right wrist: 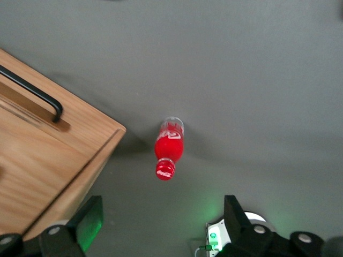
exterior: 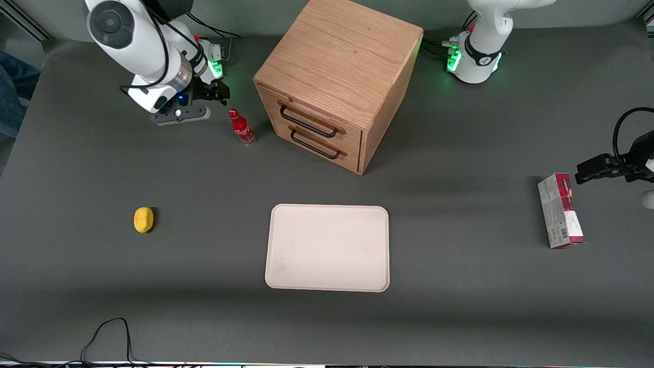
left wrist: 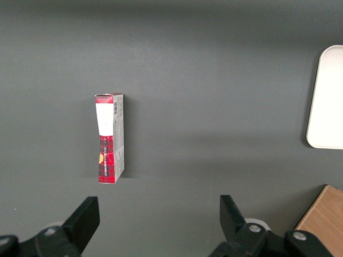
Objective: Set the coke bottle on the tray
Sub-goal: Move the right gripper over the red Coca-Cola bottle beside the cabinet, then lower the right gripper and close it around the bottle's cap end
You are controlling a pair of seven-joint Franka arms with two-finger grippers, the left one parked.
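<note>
The coke bottle [exterior: 241, 128] is small, slim and red with a red cap and white script. It stands upright on the grey table beside the wooden drawer box, toward the working arm's end. The right wrist view looks down on the coke bottle [right wrist: 168, 147] from above. My gripper [exterior: 214, 94] hangs a little farther from the front camera than the bottle and apart from it. Its fingers [right wrist: 91, 220] stand wide open with nothing between them. The cream-white tray [exterior: 327, 247] lies flat with nothing on it, nearer to the front camera than the drawer box.
A wooden drawer box [exterior: 334, 82] with two black handles stands beside the bottle. A yellow lemon [exterior: 143, 220] lies toward the working arm's end. A red-and-white carton [exterior: 560, 210] lies toward the parked arm's end. A black cable [exterior: 110, 337] loops at the front edge.
</note>
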